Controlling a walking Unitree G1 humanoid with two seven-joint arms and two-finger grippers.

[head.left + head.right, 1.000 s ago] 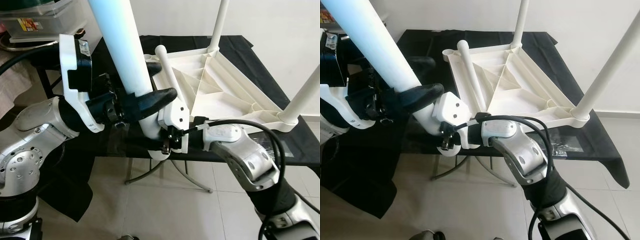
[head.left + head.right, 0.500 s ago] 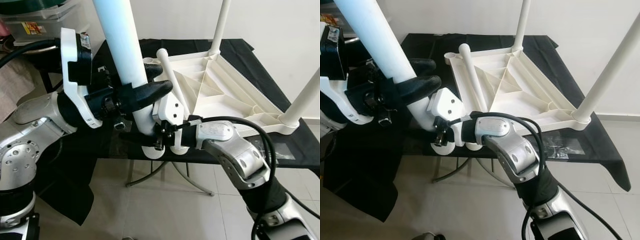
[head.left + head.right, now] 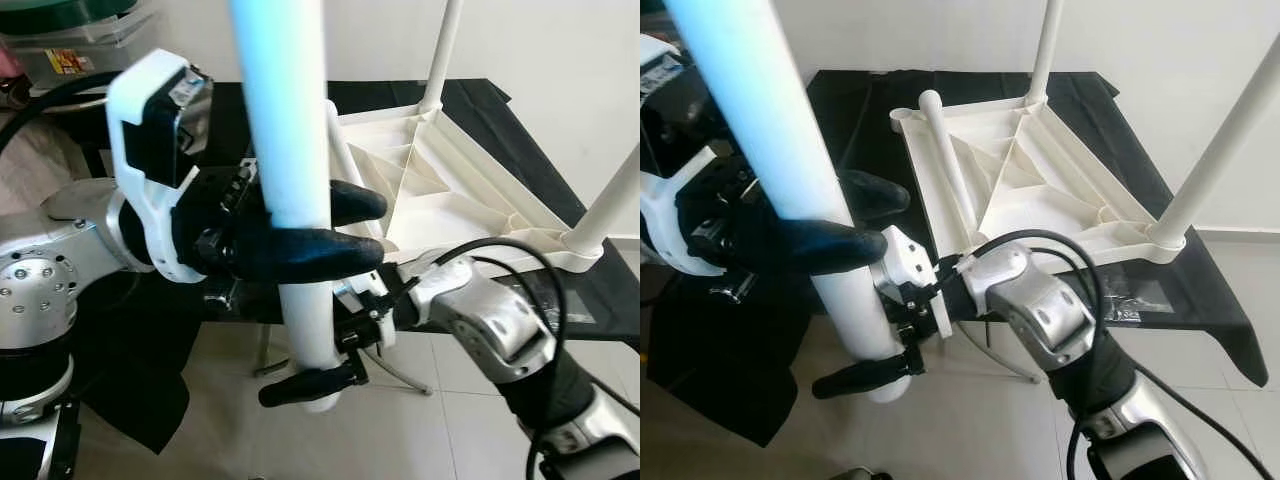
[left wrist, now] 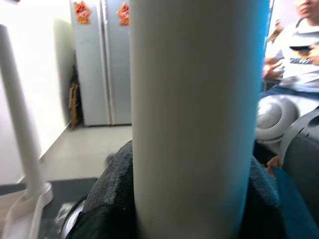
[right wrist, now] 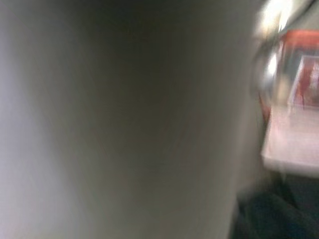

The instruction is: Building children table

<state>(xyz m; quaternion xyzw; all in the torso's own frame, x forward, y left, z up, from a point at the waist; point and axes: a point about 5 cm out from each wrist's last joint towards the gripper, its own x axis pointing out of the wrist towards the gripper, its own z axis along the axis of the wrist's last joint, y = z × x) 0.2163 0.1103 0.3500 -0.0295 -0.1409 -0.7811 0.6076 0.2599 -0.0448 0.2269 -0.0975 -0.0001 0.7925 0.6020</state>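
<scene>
The left gripper squeezes the long white plastic table leg, held upright in front of the upside-down white plastic tabletop. The right gripper pinches its bottom end. Both should hold tight and keep it straight.

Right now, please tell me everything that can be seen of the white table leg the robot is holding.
The white table leg is a smooth, round plastic-looking tube, held nearly upright in front of the black-draped table. The left end effector clamps its middle, one black finger on each side. The right end effector grips it near the lower end. Its top runs out of frame. It is apart from the upturned white tabletop.
</scene>
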